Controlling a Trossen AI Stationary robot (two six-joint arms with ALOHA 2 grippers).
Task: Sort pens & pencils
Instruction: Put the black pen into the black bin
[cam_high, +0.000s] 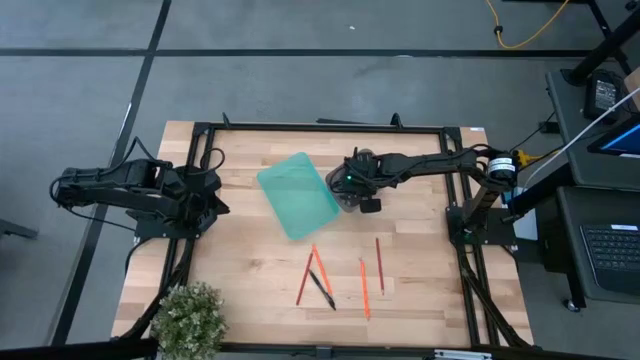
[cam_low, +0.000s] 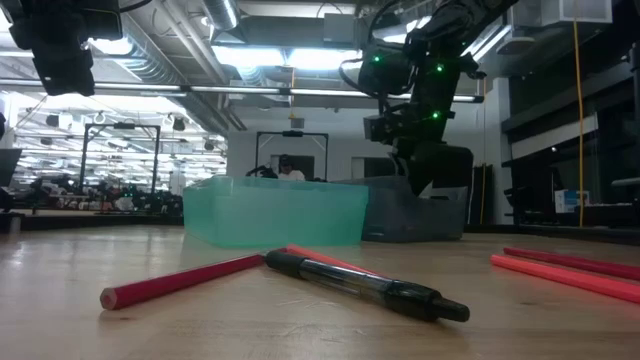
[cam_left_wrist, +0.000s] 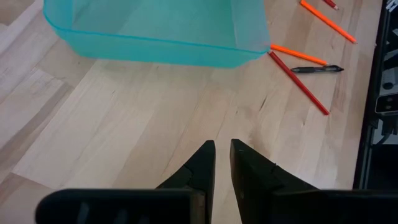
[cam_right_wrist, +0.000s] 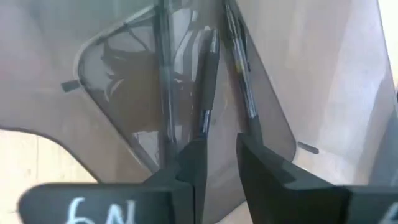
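The right gripper (cam_right_wrist: 216, 158) hangs with its tips just inside the clear grey plastic bin (cam_right_wrist: 186, 93), its two dark fingers (cam_right_wrist: 193, 163) a narrow gap apart. A thin black pen (cam_right_wrist: 207, 93) lies in line with that gap, its near end right at the fingertips; whether the pads touch it cannot be told. Just beside it in the same bin lies a second black pen (cam_right_wrist: 239, 68), and a third thin stick (cam_right_wrist: 163, 74) shows on the other side, too blurred to name. From above, this gripper (cam_high: 352, 190) sits over the grey bin (cam_high: 345, 200), which stands touching the translucent teal plastic bin (cam_high: 298, 195).

Farther from the right gripper, toward the front edge of the light wooden table (cam_high: 240, 270), the loose pieces lie outside both bins: two orange-red pencils (cam_high: 310, 272) crossed with one black pen (cam_high: 322, 287), then two more orange-red pencils (cam_high: 364, 285) lying side by side with a gap between. In the low view the black pen (cam_low: 365, 285) rests across a red pencil (cam_low: 180, 281).

The left gripper (cam_left_wrist: 222, 149) hovers above bare table at the far side, its fingers nearly together around nothing. Ahead of it stands the teal bin (cam_left_wrist: 155, 31), and to the right of that the pencils (cam_left_wrist: 298, 90) and the pen (cam_left_wrist: 317, 69). A small green potted plant (cam_high: 188, 318) sits at the table's front corner.
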